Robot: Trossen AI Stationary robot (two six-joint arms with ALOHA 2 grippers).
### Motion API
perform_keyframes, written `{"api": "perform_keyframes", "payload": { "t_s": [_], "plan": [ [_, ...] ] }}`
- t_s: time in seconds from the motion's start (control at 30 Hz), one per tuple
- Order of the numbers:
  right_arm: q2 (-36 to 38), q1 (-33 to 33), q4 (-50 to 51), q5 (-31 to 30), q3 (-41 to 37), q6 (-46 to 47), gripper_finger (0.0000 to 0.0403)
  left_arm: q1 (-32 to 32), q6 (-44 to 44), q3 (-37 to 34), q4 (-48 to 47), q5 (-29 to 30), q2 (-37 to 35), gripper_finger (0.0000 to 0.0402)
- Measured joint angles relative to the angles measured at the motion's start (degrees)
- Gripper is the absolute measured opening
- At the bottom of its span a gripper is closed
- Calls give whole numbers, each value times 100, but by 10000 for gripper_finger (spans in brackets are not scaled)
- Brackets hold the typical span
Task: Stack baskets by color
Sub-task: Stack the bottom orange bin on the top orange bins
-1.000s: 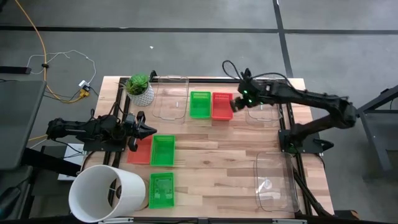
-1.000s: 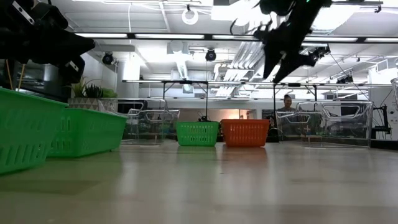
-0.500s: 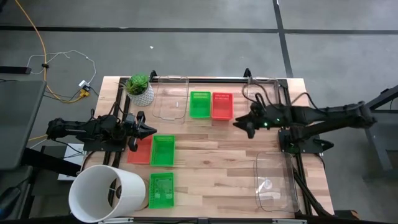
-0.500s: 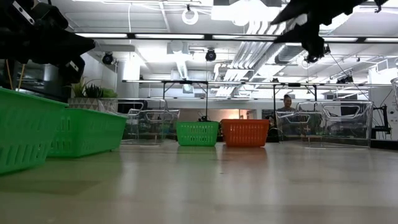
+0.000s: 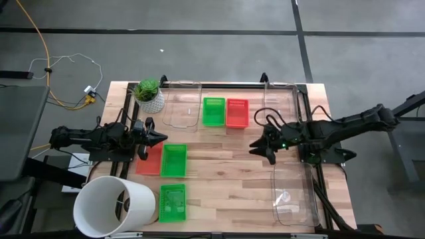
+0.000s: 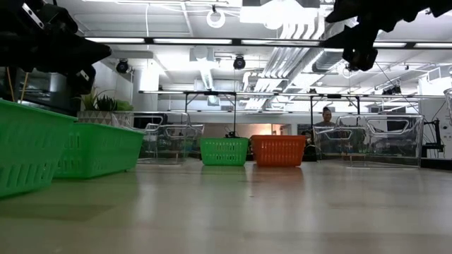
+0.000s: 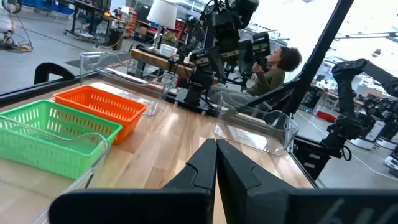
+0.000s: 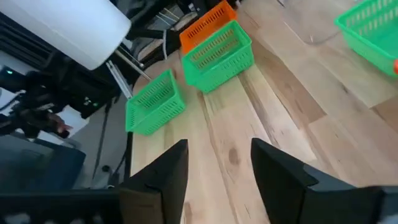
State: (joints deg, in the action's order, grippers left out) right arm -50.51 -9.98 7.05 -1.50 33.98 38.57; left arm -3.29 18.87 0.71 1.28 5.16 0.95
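Two baskets stand side by side at the table's far middle, one green (image 5: 214, 111) and one red (image 5: 237, 112). At the left stand a red basket (image 5: 150, 160) and a green one (image 5: 174, 160), with a third green basket (image 5: 172, 202) nearer the front edge. My right gripper (image 5: 259, 147) hangs open and empty above bare table right of centre, its fingers (image 8: 171, 171) pointing toward the left baskets. My left gripper (image 5: 159, 138) is shut and empty, held level above the left red basket's far end.
A big white lampshade stands at the near left corner. A potted plant (image 5: 149, 95) stands at the far left. Clear plastic bins sit at the far middle (image 5: 182, 104), far right (image 5: 279, 99) and near right (image 5: 294, 196). A person (image 6: 326, 116) sits beyond the table.
My right gripper has drawn away from the far red basket toward the table's near edge and right side, tipping up from pointing steeply down to a shallow slant. It carries nothing. The far red basket stays beside the green one.
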Motion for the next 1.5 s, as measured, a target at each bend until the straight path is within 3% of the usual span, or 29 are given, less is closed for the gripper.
{"api": "perform_keyframes", "payload": {
  "t_s": [0.27,0.43,0.67,1.03,1.17,1.5],
  "plan": [
    [723,-9,-478,-88,0,-155,11,2,0,0,9,6,0,1],
    [1246,-222,-179,-734,0,-174,9,-2,253,0,148,178,2,1],
    [1654,-393,-188,-1191,0,-773,1,5,595,199,1285,604,364,1],
    [2014,-393,-214,-1191,0,-1306,0,-7,63,2343,780,1060,3178,0],
    [2025,-393,-216,-1095,0,-1312,0,-85,530,3467,-414,1174,4048,0],
    [2012,-393,-178,-874,0,-1316,0,79,884,6525,-5214,667,5403,0]
  ]
}}
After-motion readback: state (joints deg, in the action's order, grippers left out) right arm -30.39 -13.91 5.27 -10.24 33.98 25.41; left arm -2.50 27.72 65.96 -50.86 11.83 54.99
